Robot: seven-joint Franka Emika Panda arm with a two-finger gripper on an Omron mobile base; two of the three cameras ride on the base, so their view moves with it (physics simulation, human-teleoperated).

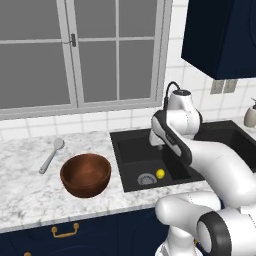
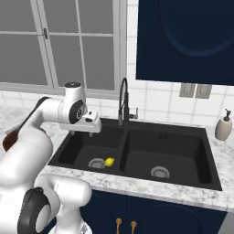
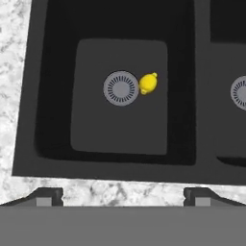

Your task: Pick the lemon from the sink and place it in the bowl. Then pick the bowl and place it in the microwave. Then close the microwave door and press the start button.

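Observation:
The yellow lemon (image 1: 160, 173) (image 2: 109, 161) (image 3: 148, 83) lies on the floor of the black sink's (image 1: 118, 150) (image 2: 122, 145) (image 3: 53, 101) left basin, touching the right side of the round steel drain (image 3: 121, 88). My gripper (image 2: 86, 130) (image 3: 123, 198) hangs open well above that basin, pointing down, with nothing between its fingertips (image 3: 48, 197). The reddish-brown wooden bowl (image 1: 86, 174) stands upright and empty on the marble counter to the left of the sink. The microwave and its door are out of view.
A metal spoon (image 1: 52, 155) lies on the counter behind the bowl. The black arched faucet (image 2: 123, 99) rises behind the sink's divider. A soap dispenser (image 2: 223, 127) stands at the sink's right. A dark blue wall cabinet (image 2: 187, 41) hangs above.

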